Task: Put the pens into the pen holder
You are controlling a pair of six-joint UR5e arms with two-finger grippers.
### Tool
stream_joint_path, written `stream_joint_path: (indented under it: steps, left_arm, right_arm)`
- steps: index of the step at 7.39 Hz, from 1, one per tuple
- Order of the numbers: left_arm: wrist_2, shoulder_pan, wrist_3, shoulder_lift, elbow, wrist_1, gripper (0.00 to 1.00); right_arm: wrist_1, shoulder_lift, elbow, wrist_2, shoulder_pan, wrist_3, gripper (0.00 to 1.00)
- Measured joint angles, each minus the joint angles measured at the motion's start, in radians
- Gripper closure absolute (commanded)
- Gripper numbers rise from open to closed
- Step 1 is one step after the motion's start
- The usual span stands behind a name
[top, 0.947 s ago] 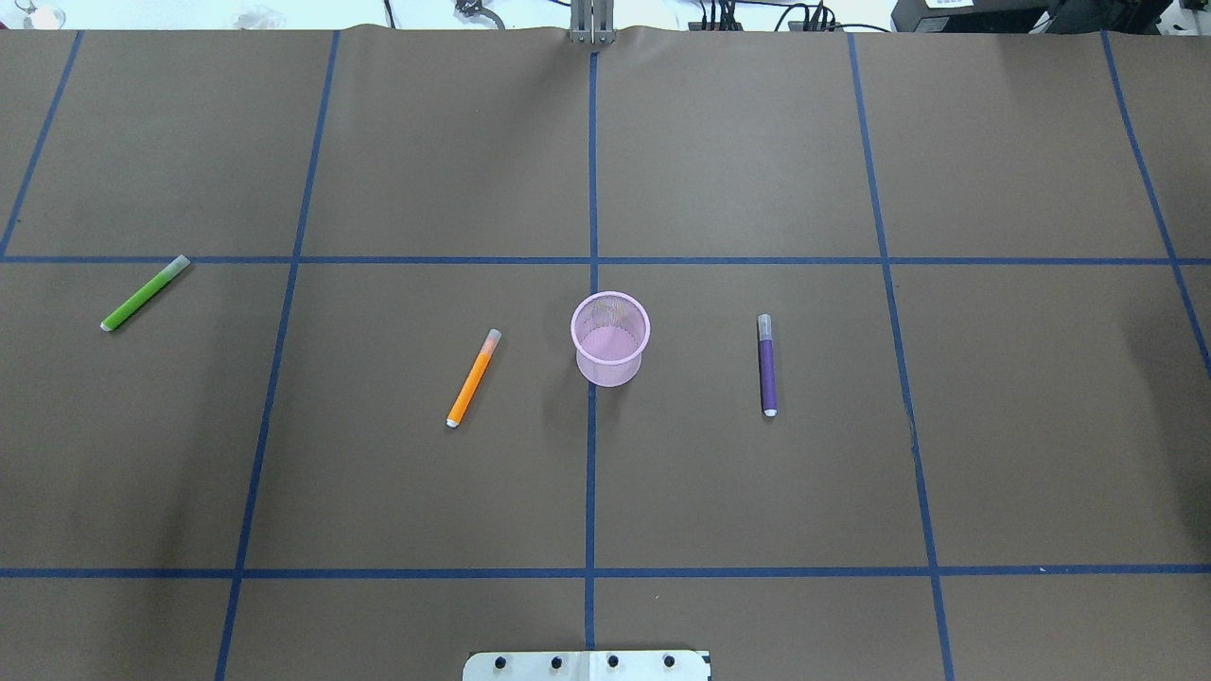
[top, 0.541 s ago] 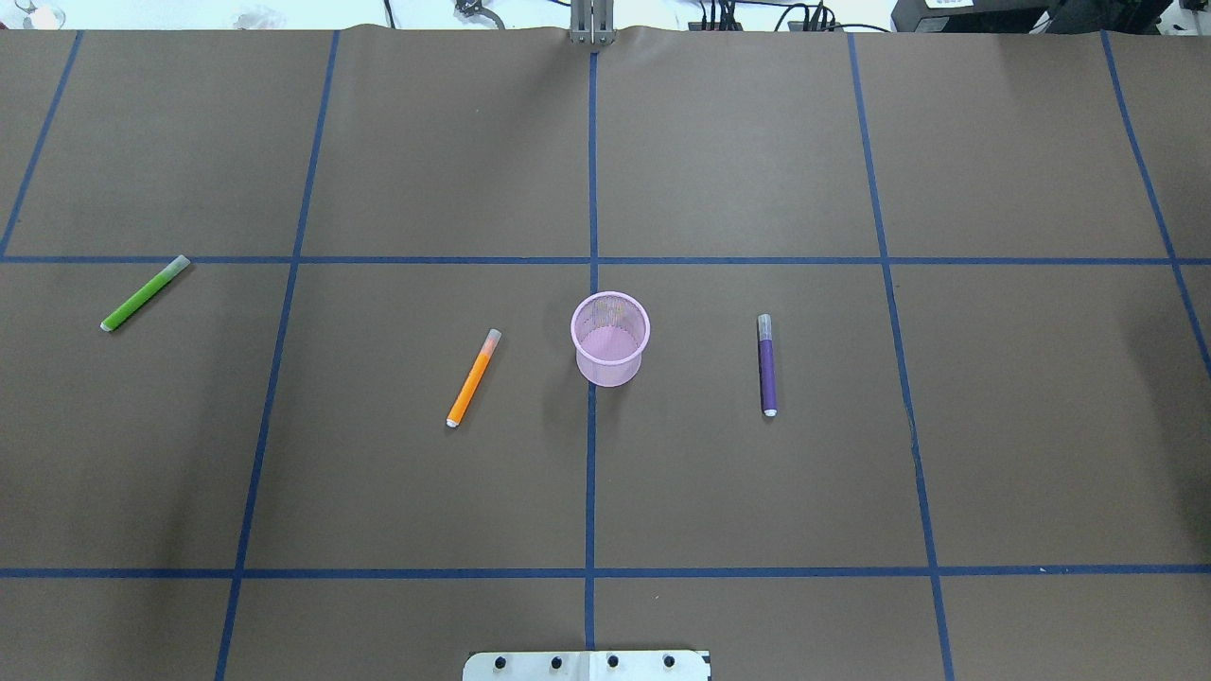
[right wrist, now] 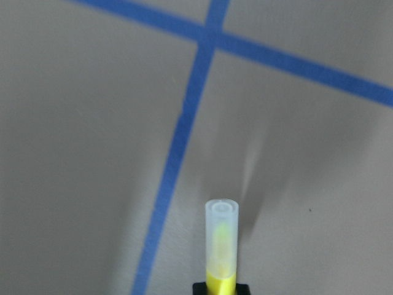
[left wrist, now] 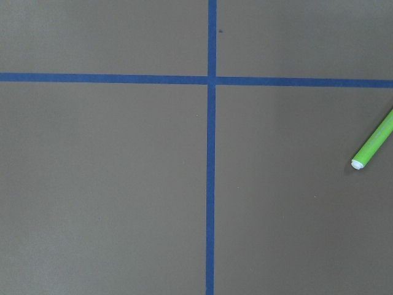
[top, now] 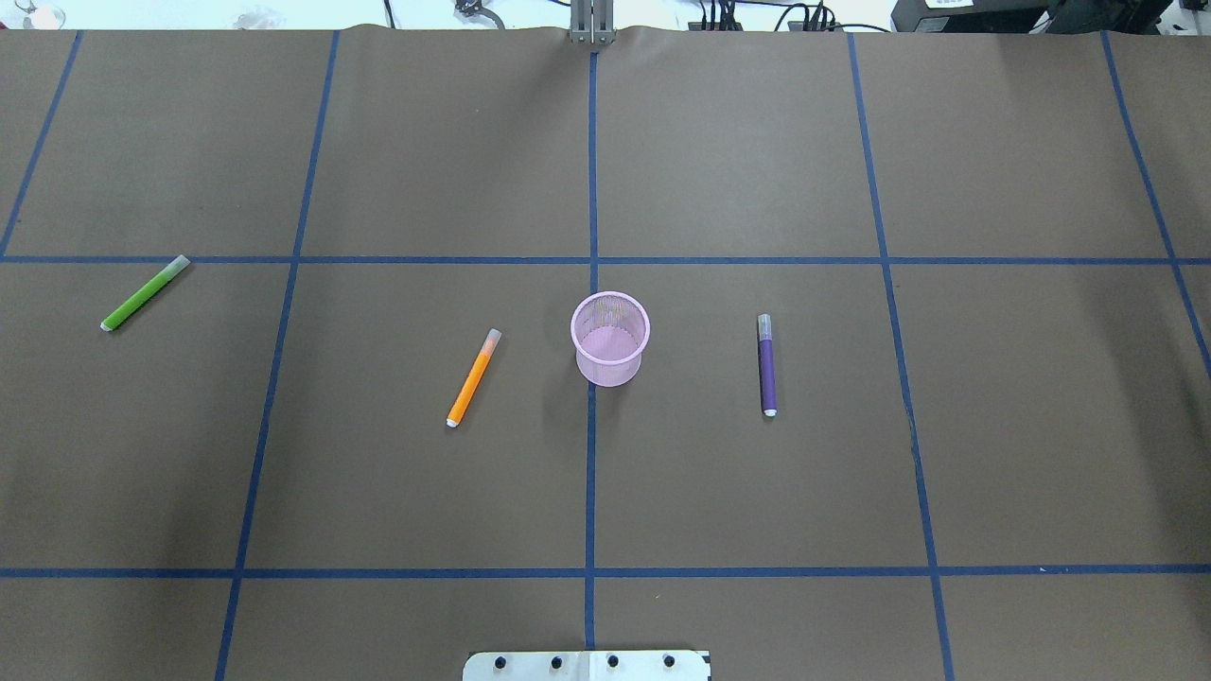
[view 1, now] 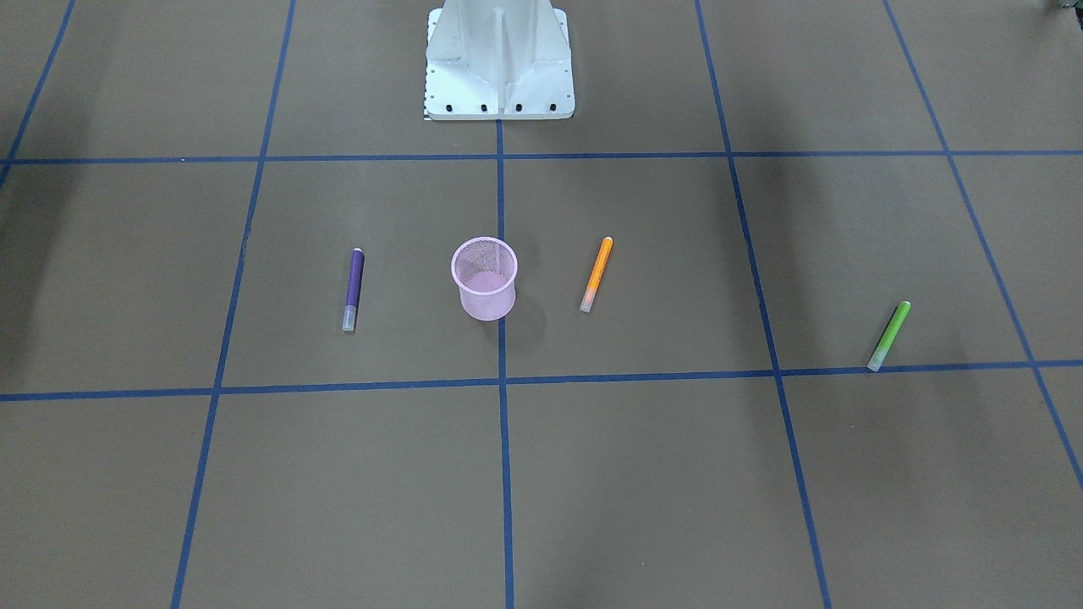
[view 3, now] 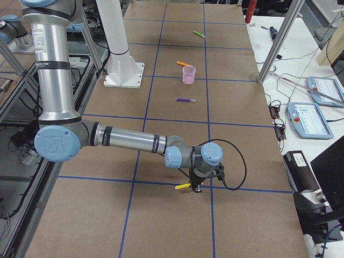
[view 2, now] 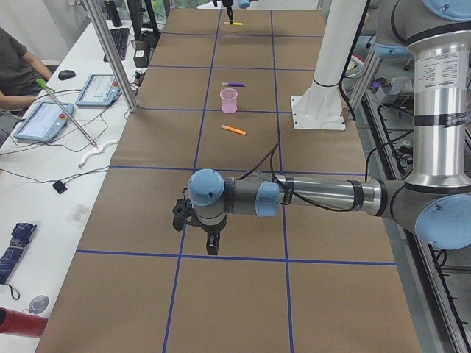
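Note:
The pink mesh pen holder (top: 610, 339) stands upright at the table's middle, also in the front view (view 1: 484, 277). The orange pen (top: 472, 378) lies to its left, the purple pen (top: 767, 365) to its right, and the green pen (top: 144, 294) at the far left. My right gripper (view 3: 196, 185) is off to the robot's right and holds the yellow pen (right wrist: 221, 246) just above the table. My left gripper (view 2: 211, 246) hangs over the table near the green pen (left wrist: 374, 141); I cannot tell whether it is open or shut.
The robot's white base plate (top: 587, 665) sits at the near edge of the table. A desk with tablets (view 2: 44, 121) and a metal post (view 2: 110, 51) runs along the far side. Blue tape lines (top: 591, 260) cross the brown cover.

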Motion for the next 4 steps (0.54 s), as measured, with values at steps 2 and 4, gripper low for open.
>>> stream_joint_path:
  steps: [2, 4]
  left_arm:
    - [-0.041, 0.0, 0.0, 0.0, 0.0, -0.046, 0.0]
    - [-0.055, 0.002, 0.0, -0.007, 0.003, -0.089, 0.0]
  right_arm:
    - [0.003, 0.0, 0.167, 0.009, -0.013, 0.259, 1.0]
    - [0.007, 0.018, 0.342, 0.01, -0.099, 0.525, 1.0]
